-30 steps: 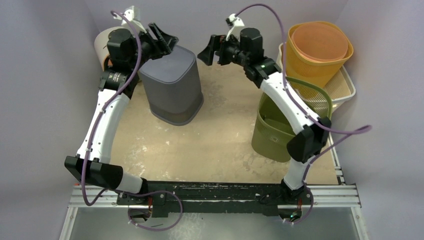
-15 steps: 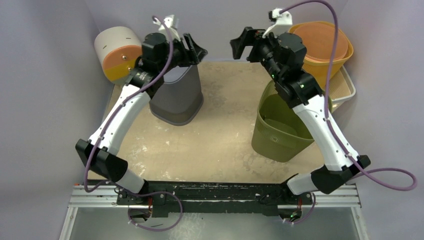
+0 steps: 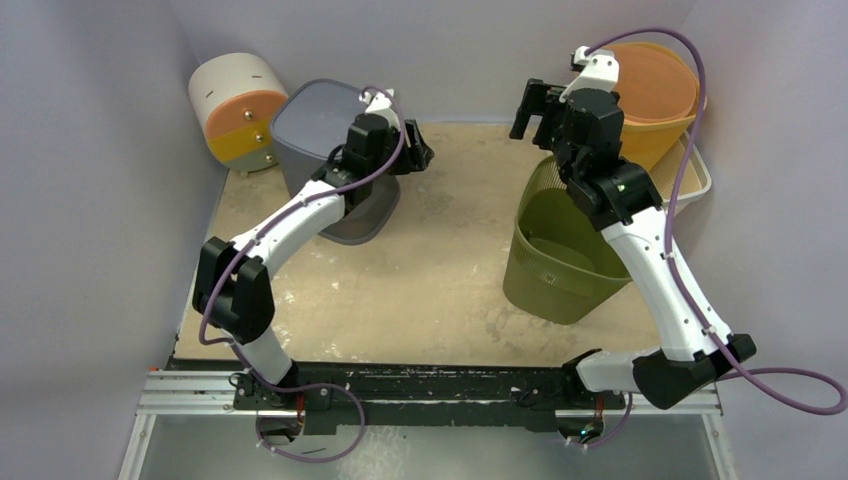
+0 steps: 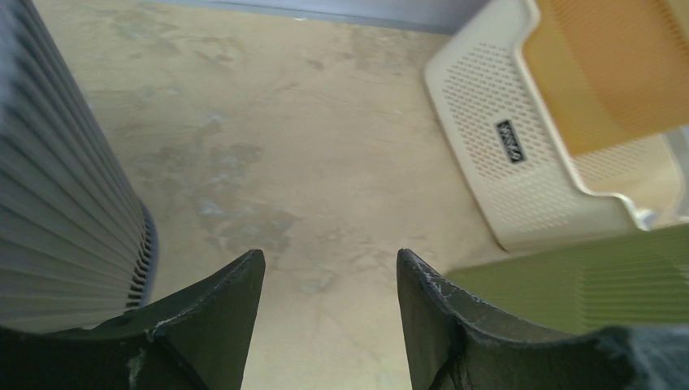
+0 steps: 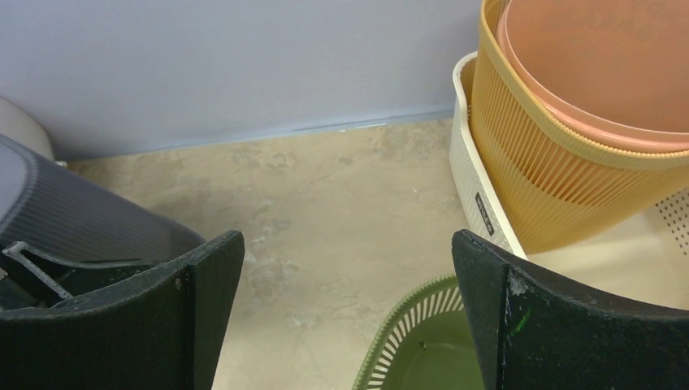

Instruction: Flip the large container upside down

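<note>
The large container (image 3: pixel 318 120) is a dark grey ribbed bin at the back left, standing with its closed base up and its wider rim on the table. My left gripper (image 3: pixel 418 155) hangs just right of it, open and holding nothing. In the left wrist view the grey wall (image 4: pixel 57 203) runs along the left side of the left gripper (image 4: pixel 329 260), apart from its fingers. My right gripper (image 3: pixel 528 108) is open and empty, high above the back right of the table. The right wrist view shows the right gripper (image 5: pixel 348 240) with the grey container (image 5: pixel 73 219) at lower left.
An olive green basket (image 3: pixel 560 250) stands upright at the right, under my right arm. Behind it a yellow basket (image 3: pixel 655 140) with a pink one (image 3: pixel 655 85) nested inside sits in a white perforated tray (image 3: pixel 700 175). A white and orange cylinder (image 3: pixel 235 110) lies at the back left corner.
My left arm has swung right and come down beside the grey container's right side. The right arm has moved right, over the green basket. Both grippers stayed open.
</note>
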Robot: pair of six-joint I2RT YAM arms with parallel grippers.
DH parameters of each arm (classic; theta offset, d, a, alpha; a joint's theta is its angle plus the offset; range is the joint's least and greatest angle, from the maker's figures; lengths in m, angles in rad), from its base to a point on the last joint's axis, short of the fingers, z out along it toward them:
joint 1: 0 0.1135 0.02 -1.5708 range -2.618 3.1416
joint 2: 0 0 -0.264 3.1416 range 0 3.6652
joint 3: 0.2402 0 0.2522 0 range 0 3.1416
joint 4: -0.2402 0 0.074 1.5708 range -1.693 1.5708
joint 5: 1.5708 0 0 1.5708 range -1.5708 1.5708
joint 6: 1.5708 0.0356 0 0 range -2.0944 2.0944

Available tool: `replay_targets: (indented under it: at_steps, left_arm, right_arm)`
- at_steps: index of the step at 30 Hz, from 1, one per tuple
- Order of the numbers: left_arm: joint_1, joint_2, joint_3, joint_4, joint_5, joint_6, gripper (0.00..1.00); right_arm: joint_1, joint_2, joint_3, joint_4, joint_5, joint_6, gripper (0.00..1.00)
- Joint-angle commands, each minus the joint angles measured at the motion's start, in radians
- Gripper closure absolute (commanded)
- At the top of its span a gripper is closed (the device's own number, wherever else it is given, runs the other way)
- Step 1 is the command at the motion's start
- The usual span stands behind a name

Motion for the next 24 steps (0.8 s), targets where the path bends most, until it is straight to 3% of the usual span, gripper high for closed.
replay_targets:
  at_steps: [1, 6, 10, 24]
  left_arm:
    - [-0.001, -0.021, -0.114, 0.199, -0.367, -0.066, 0.42]
    - [0.000, -0.044, -0.189, 0.191, -0.634, -0.079, 0.42]
    - [0.027, -0.080, -0.255, 0.173, -0.742, -0.085, 0.42]
    - [0.313, -0.170, -0.406, 0.156, -0.758, -0.037, 0.42]
  right_arm:
    - [-0.012, -0.022, -0.013, 0.021, 0.019, -0.029, 0.00]
    - [-0.029, -0.022, -0.025, 0.028, -0.004, -0.044, 0.00]
    - [-0.043, -0.029, -0.051, 0.030, -0.042, -0.056, 0.00]
    - [-0.052, -0.034, -0.118, -0.002, -0.211, -0.043, 0.00]
